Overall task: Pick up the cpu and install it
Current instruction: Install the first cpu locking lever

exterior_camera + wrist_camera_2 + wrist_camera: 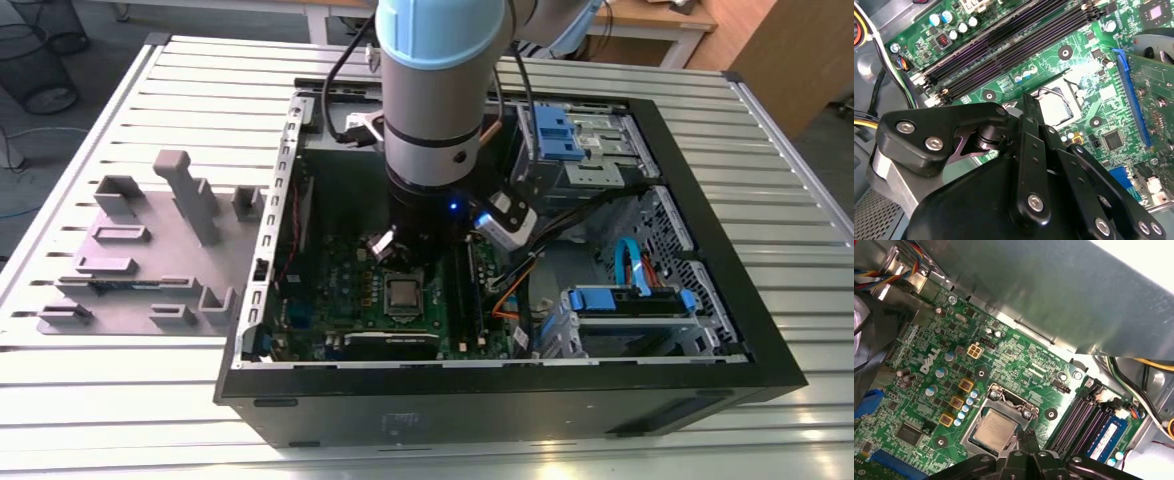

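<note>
Now the cpu lies in its socket, just beyond the closed, empty jaws.

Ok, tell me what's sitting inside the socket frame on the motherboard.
The cpu lies flat inside the socket frame, silvery top up, also seen in the exterior view. The hand hangs just above its edge, covering one corner. Whatever lies under the chip is hidden.
</note>
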`<state>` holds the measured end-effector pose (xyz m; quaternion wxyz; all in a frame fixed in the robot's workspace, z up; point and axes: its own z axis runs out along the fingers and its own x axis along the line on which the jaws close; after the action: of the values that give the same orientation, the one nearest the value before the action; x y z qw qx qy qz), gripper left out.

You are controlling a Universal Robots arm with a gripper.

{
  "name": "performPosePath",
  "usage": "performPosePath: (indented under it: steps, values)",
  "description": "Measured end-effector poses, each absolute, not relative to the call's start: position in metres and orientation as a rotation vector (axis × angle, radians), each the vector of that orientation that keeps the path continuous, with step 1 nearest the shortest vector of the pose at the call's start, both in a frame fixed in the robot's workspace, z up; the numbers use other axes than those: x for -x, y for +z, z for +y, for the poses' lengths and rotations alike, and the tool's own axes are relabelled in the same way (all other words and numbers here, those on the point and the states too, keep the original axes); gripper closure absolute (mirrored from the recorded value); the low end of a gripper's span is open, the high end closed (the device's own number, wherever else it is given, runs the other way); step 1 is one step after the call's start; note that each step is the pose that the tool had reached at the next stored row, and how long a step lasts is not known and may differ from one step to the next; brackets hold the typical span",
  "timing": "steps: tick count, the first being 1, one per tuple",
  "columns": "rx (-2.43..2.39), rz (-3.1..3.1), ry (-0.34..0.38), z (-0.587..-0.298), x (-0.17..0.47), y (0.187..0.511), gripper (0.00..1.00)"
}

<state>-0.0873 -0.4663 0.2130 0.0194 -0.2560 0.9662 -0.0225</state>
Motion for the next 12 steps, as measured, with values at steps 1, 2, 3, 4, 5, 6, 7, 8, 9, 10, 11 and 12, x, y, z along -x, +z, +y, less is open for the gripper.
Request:
performPosePath:
  steps: [1, 2, 3, 4, 5, 6, 7, 8, 9, 10, 11, 12]
  values:
    - [0.789, 3.000, -0.071, -0.4665, 0.0874, 0.2129, 0.89]
    - [0.783, 3.002, -0.073, -0.4667, 0.0874, 0.2127, 0.89]
    - [0.778, 3.003, -0.073, -0.4669, 0.0874, 0.2123, 0.89]
    - [0.774, 3.005, -0.074, -0.4671, 0.0874, 0.2119, 0.89]
    - [0.769, 3.006, -0.074, -0.4673, 0.0874, 0.2114, 0.89]
    - [0.764, 3.008, -0.075, -0.4676, 0.0874, 0.2108, 0.89]
    - [0.759, 3.009, -0.075, -0.4678, 0.0874, 0.2102, 0.89]
    - [0.754, 3.010, -0.075, -0.4680, 0.0874, 0.2096, 0.89]
    - [0.750, 3.011, -0.076, -0.4684, 0.0873, 0.2091, 0.89]
    - [0.745, 3.013, -0.076, -0.4687, 0.0873, 0.2085, 0.89]
    - [0.740, 3.014, -0.076, -0.4692, 0.0873, 0.2079, 0.89]
    - [0.736, 3.015, -0.076, -0.4696, 0.0873, 0.2073, 0.89]
